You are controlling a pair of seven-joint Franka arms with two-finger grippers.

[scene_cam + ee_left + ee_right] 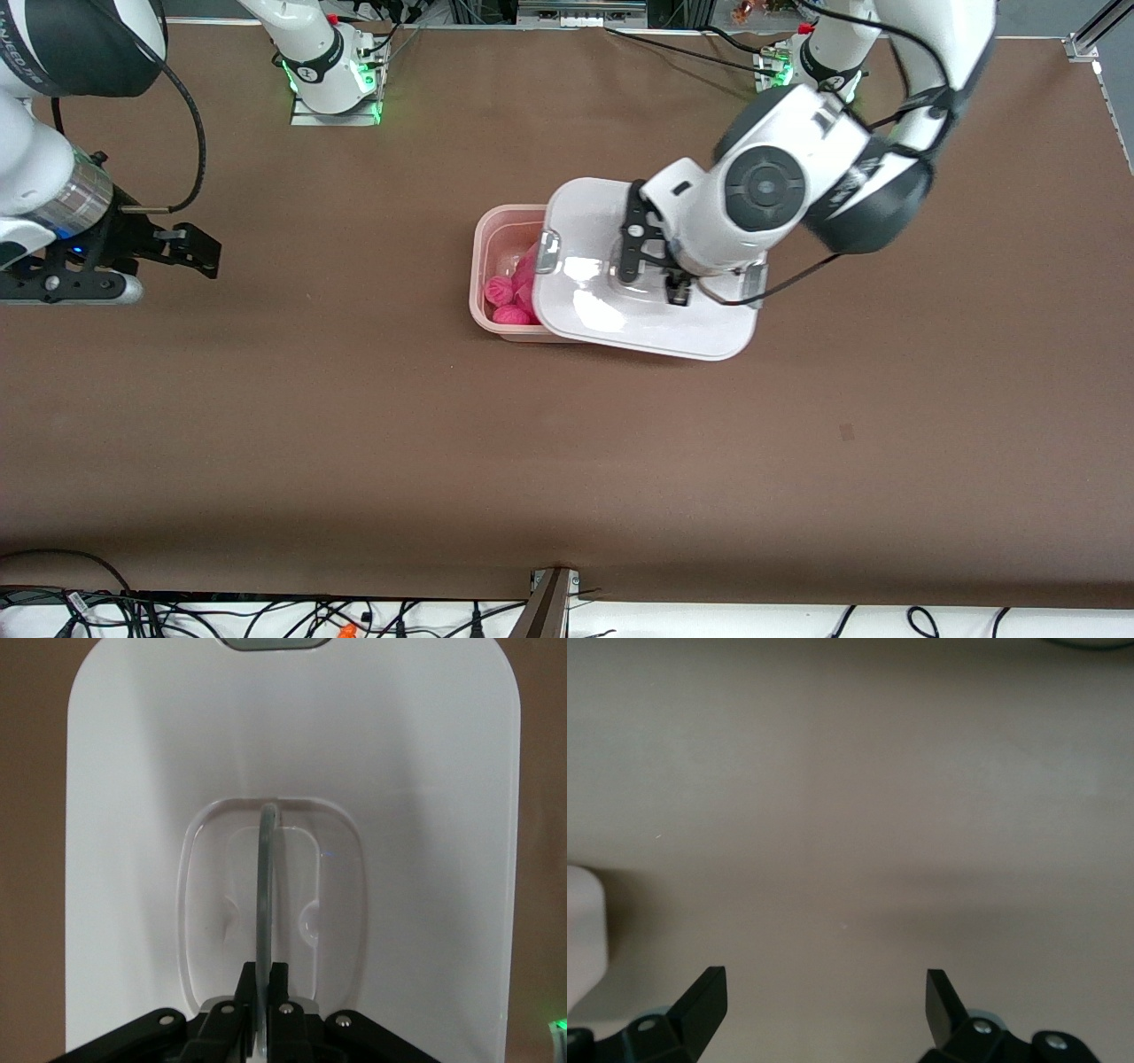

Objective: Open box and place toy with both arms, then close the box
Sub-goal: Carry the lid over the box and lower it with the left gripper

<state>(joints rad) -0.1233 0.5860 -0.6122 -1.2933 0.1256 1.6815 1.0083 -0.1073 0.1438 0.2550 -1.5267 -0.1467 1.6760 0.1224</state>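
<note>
Right now your left gripper (656, 270) is pinched on the clear handle (266, 895) of the white lid (620, 319), holding it over the pale pink box (485, 257) but shifted toward the left arm's end of the table, so only the end of the box at about 9 o'clock of the lid stands uncovered. Inside that uncovered end you can see the bright pink plush toy (509, 297), so I judge the step in hand is closing. Carry the lid toward 9 o'clock until its rims line up with the box all round, keep it level, and lower it straight; watch that the toy does not catch under the edge.

Your right gripper (177, 252) waits with its fingers spread over bare brown table (354, 425), well apart from the box at 9 o'clock.

Only the left wrist view shows the thin handle squarely between the fingers (251, 992); it hides the box and toy entirely. Only the front view shows the offset. From the right wrist view you get just spread fingertips (709, 992) over table and a pale rounded corner at the left edge
</note>
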